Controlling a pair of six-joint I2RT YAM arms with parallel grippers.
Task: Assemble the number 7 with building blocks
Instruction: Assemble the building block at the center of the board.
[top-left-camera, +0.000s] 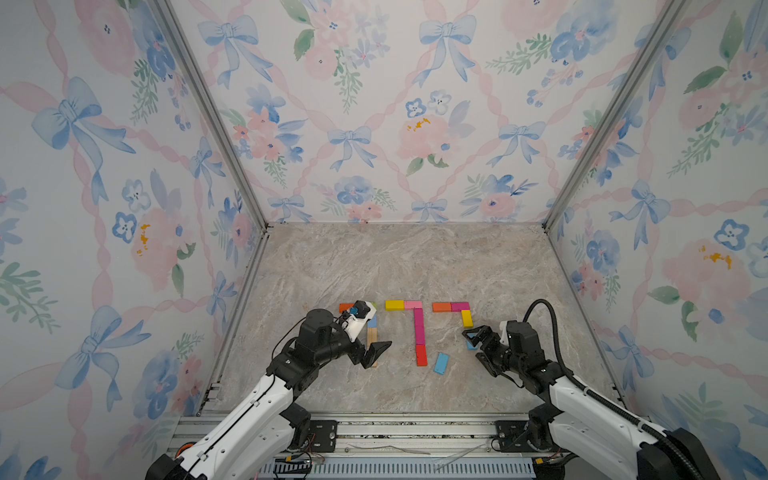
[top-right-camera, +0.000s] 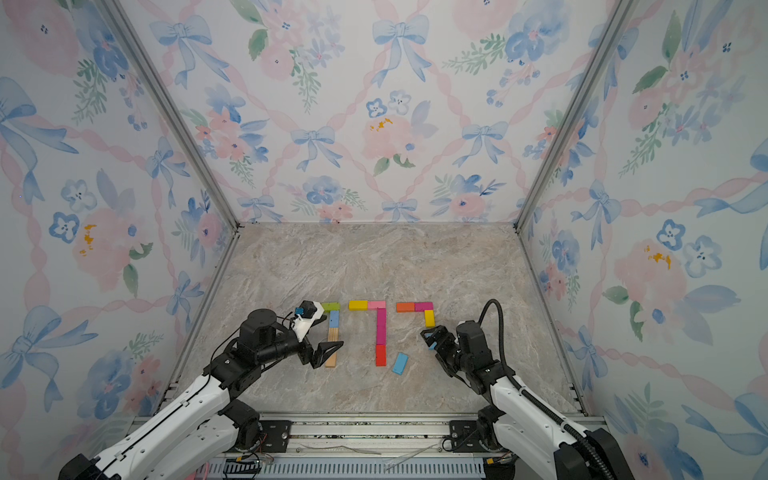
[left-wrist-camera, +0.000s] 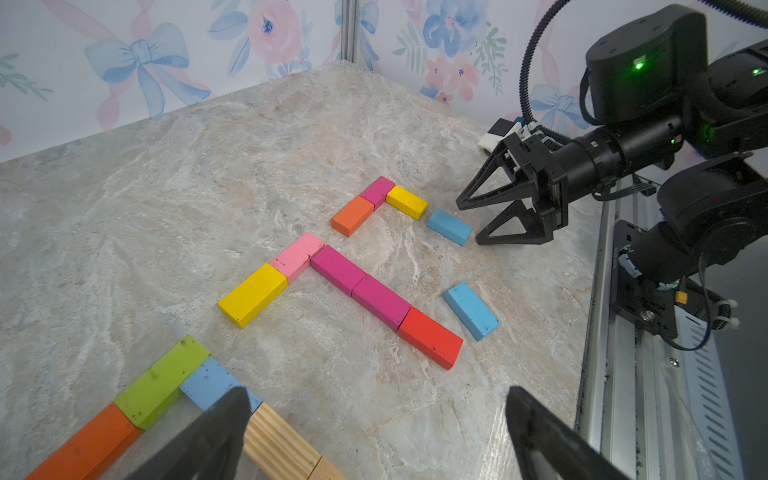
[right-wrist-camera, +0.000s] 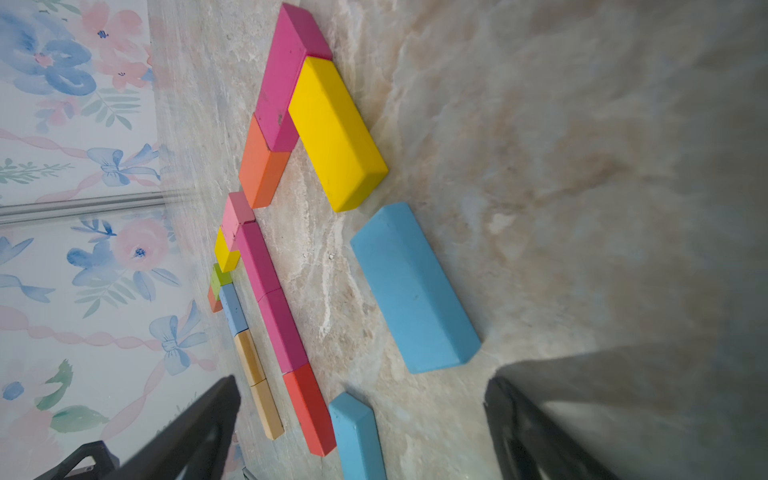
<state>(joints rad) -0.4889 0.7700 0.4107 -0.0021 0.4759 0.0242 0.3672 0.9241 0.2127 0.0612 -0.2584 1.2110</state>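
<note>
The building blocks lie flat on the marble table (top-left-camera: 415, 257) in three groups. At left an orange (left-wrist-camera: 87, 446), green (left-wrist-camera: 162, 382), light blue and two wooden blocks (left-wrist-camera: 278, 444) form an angle. The middle 7 has yellow (top-left-camera: 394, 305), pink, two magenta (top-left-camera: 419, 328) and red (top-left-camera: 421, 355). At right are orange (top-left-camera: 441, 307), magenta and yellow (top-left-camera: 467, 318). A blue block (left-wrist-camera: 449, 226) lies askew just below that yellow one, and my right gripper (left-wrist-camera: 467, 222) stands open at its near end. My left gripper (left-wrist-camera: 376, 399) hangs open over the wooden stem's lower end.
A second loose blue block (top-left-camera: 441, 363) lies tilted beside the red block. Floral walls close in the table on three sides. A metal rail (top-left-camera: 415, 432) runs along the front edge where both arms are mounted.
</note>
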